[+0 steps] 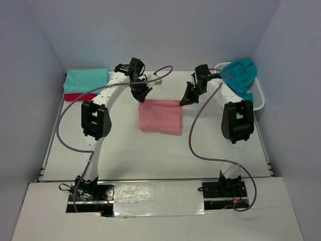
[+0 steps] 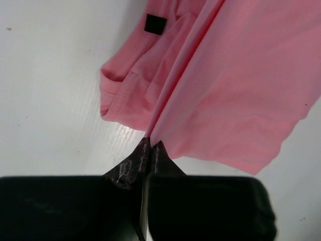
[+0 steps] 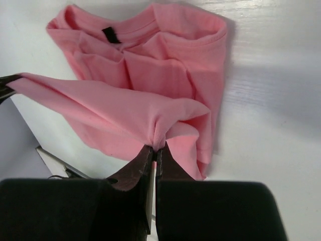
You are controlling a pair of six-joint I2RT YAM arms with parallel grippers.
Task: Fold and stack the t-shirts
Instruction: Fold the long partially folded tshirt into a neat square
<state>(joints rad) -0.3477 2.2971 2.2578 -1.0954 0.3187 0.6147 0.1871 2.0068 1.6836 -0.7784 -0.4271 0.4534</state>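
The salmon pink t-shirt (image 1: 160, 116) lies partly folded at the table's middle, its far edge lifted between both grippers. My left gripper (image 1: 142, 95) is shut on the far left corner of that edge; in the left wrist view the pink cloth (image 2: 225, 85) runs right into the closed tips of this gripper (image 2: 150, 143). My right gripper (image 1: 184, 100) is shut on a bunched pinch of the far right corner (image 3: 165, 125), the gripper (image 3: 155, 149) sitting just below the collar and black label (image 3: 111, 34). A mint-teal t-shirt (image 1: 85, 79) lies folded on a red one (image 1: 80, 96) at far left. A teal-blue t-shirt (image 1: 241, 75) hangs over the basket.
A white lattice basket (image 1: 259, 98) stands at the far right edge. Purple cables (image 1: 195, 135) loop from both arms over the table beside the pink shirt. Grey walls close in the left, right and back.
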